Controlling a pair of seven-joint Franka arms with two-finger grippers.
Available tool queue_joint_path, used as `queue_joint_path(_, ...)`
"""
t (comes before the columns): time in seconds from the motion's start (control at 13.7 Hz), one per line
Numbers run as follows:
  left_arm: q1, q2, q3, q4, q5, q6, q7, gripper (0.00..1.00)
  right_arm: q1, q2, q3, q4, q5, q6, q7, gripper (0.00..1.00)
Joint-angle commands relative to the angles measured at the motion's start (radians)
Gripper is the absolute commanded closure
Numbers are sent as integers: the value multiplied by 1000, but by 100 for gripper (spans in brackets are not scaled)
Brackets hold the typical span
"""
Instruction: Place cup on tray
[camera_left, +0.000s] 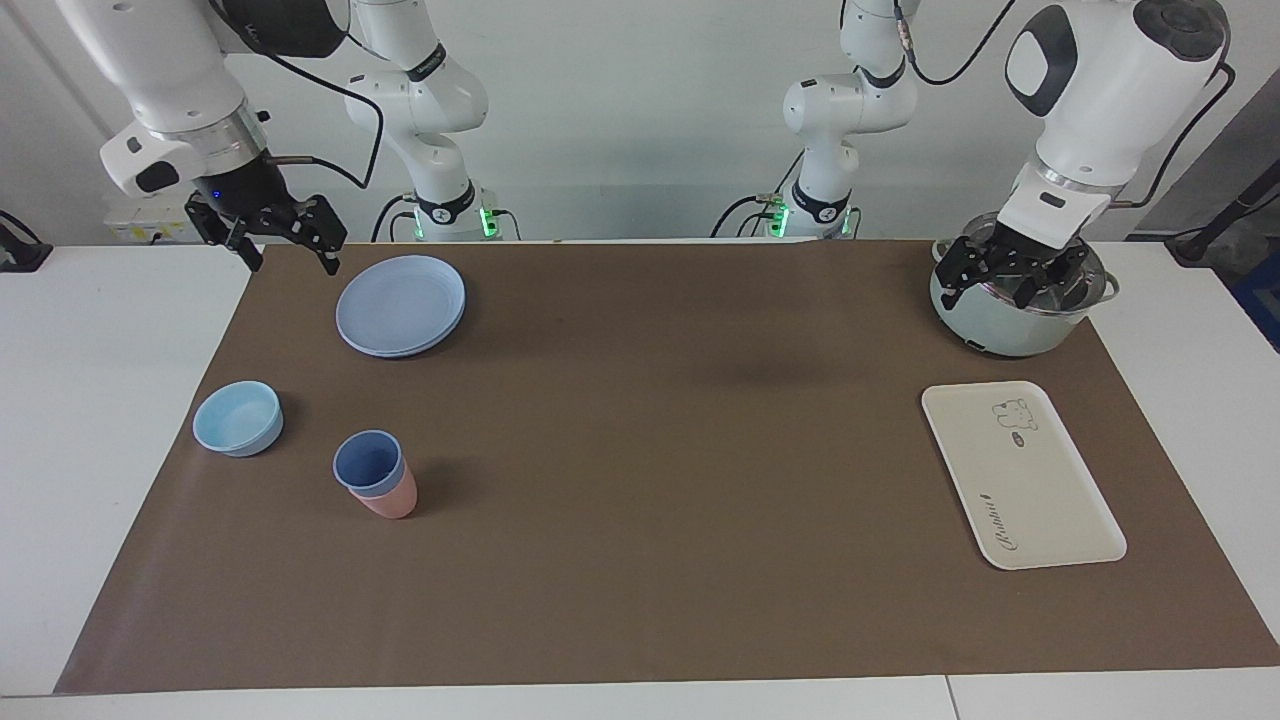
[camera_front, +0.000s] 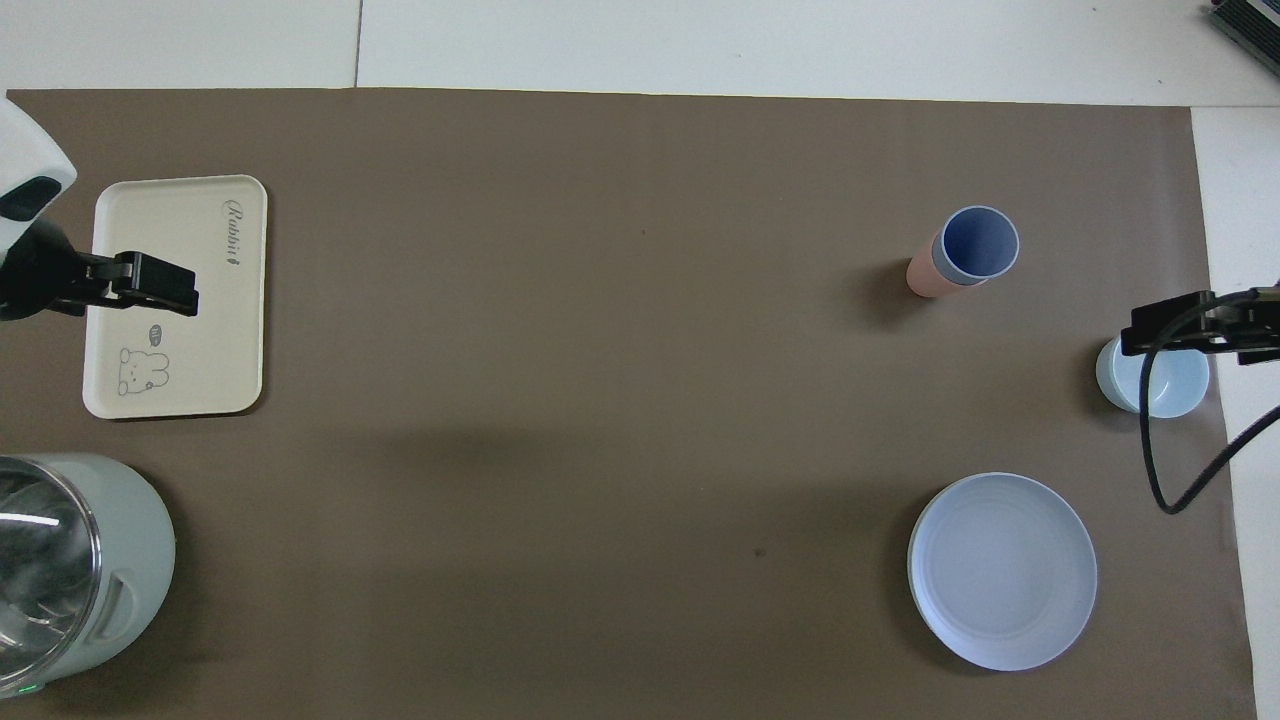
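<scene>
Tray (camera_left: 1020, 475) is lying bare. Cup (camera_left: 368, 463), nested in pink cup (camera_left: 392, 497) at its 9 o'clock, is looking light, rigid; grasp rim. Right gripper (camera_left: 283, 243) and left gripper (camera_left: 1010, 275) are waiting, jaws spread.

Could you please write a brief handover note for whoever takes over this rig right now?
Left gripper: open, holds nothing, raised over the cream tray at its own end of the table.
Right gripper: open, holds nothing, raised near the light-blue bowl.
The periwinkle-blue cup sits nested in the pink cup, upright, toward the right arm's end, beside the light-blue bowl.
The cream tray lies bare at the left arm's end.
Done: nothing yet. Left: lift the blue cup out, carry it across, set it on the tray.
</scene>
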Motion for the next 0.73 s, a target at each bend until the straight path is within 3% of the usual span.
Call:
queue_joint_path(0.0,21,-24,-3,-28,-2,14,3,0,0,-10,8,-6,-27,-12,41,0)
queue_joint_path(0.44,21,-26,-3,-28,-2,0,2,0,-14,-19,8,-26,-12,11,32,0)
queue_joint_path(0.66,21,-26,-3,-28,-2,0,2,0,-25,-39,0,-130,-4,223,-148,0)
